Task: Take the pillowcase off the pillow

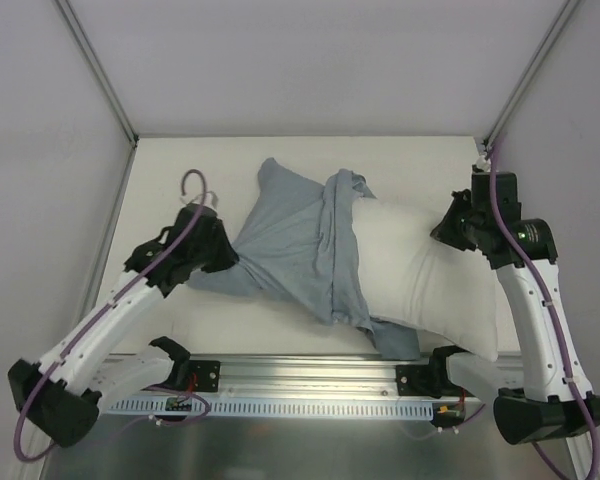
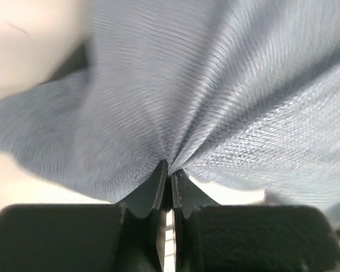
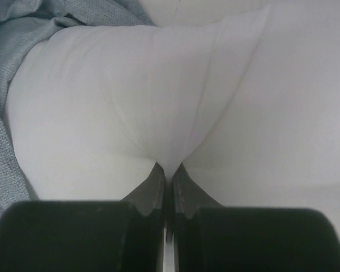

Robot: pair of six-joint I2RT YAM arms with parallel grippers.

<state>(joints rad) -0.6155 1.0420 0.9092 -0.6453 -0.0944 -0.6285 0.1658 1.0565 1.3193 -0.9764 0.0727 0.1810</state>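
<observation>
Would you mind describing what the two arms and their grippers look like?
Both the left arm and right arm have white link shells, black joints and black bases, with a purple cable running along each. The left gripper and right gripper have dark, tapering fingers on blocky black bodies.

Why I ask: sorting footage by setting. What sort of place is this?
Probably a lab robot cell: white walls with grey metal corner posts, a cream tabletop, a silver aluminium mounting rail.
</observation>
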